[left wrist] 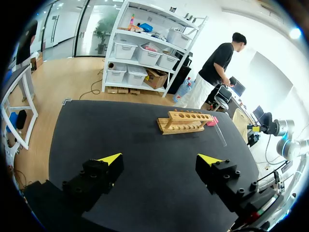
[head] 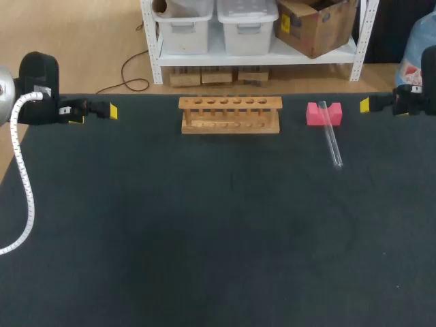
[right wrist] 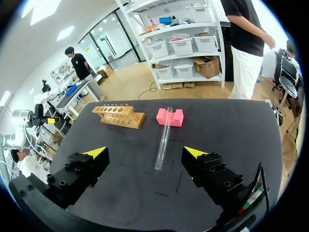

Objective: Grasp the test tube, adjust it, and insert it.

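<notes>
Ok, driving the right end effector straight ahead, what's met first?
Likely the test tube, leaning on the pink block ahead of the right end effector; it might pass above, depth unclear.

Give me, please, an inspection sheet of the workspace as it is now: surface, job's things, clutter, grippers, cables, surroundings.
Surface: dark table, flat, no spill visible.
Job's things: clear test tube lies slanted, its far end resting on a pink block, its near end on the table. The wooden rack stands upright beside the block, with no tube in it.
Clutter: nothing seen.
Grippers: left gripper open, holding nothing; right gripper open, holding nothing, with the tube ahead of it.
Cables: white cable hangs from the left arm along the table's left edge.
Surroundings: nothing seen reaching over the table.
</notes>
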